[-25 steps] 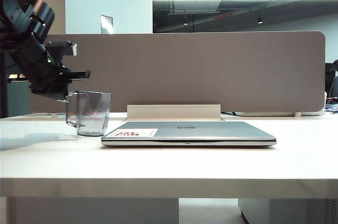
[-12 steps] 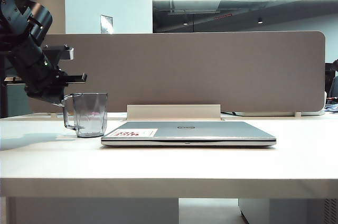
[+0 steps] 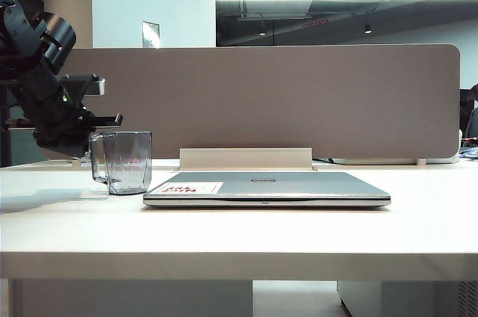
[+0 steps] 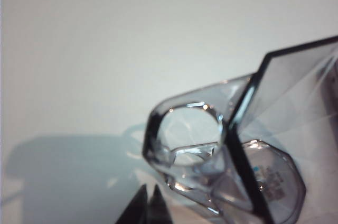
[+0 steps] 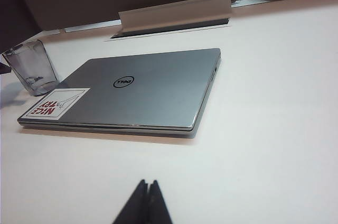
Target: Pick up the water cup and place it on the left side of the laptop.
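The transparent grey-tinted faceted plastic water cup (image 3: 124,162) stands upright on the white surface (image 3: 239,231), mouth up, its angular loop handle turned away from the closed slim silver-grey laptop (image 3: 267,188), which lies just beside it with its long edge across the exterior view. The left pincer (image 4: 148,198), tips pressed together and gripping nothing, sits just beside the handle; the right pincer (image 5: 147,191), also pressed together, hangs over bare surface near the laptop. A beige partition panel (image 3: 299,100) backs the surface.
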Robot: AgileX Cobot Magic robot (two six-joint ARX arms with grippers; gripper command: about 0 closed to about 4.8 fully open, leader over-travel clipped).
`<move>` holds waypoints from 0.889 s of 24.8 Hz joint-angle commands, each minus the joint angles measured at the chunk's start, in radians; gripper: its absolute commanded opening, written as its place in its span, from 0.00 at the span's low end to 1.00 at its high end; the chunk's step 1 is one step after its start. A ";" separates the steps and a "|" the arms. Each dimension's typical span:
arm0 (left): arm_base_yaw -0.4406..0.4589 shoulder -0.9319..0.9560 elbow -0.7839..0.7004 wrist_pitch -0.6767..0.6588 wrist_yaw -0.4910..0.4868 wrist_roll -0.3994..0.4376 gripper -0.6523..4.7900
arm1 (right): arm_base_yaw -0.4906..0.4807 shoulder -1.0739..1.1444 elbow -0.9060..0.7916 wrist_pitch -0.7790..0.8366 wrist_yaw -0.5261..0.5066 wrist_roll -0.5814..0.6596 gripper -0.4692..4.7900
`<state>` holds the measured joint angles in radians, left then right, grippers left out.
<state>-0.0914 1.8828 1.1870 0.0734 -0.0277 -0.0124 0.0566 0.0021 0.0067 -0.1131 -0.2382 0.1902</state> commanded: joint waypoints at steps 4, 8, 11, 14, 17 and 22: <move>-0.001 -0.013 0.002 -0.027 0.002 0.005 0.11 | 0.000 -0.001 -0.003 0.011 0.000 0.000 0.09; -0.001 -0.049 0.002 -0.082 0.002 0.011 0.11 | 0.000 -0.001 -0.003 0.011 0.000 0.000 0.09; -0.001 -0.096 0.002 -0.146 0.003 0.047 0.11 | 0.000 -0.001 -0.003 0.011 -0.001 0.001 0.09; -0.001 -0.141 0.002 -0.216 0.006 0.050 0.11 | 0.000 -0.001 -0.003 0.011 -0.013 0.001 0.09; -0.001 -0.190 0.002 -0.277 0.035 0.068 0.11 | 0.000 -0.001 -0.003 0.011 -0.048 0.000 0.09; -0.001 -0.312 0.002 -0.434 0.120 0.088 0.11 | 0.000 -0.001 -0.003 0.009 -0.056 0.000 0.09</move>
<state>-0.0925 1.5951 1.1873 -0.3126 0.0769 0.0685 0.0570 0.0021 0.0067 -0.1139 -0.2901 0.1902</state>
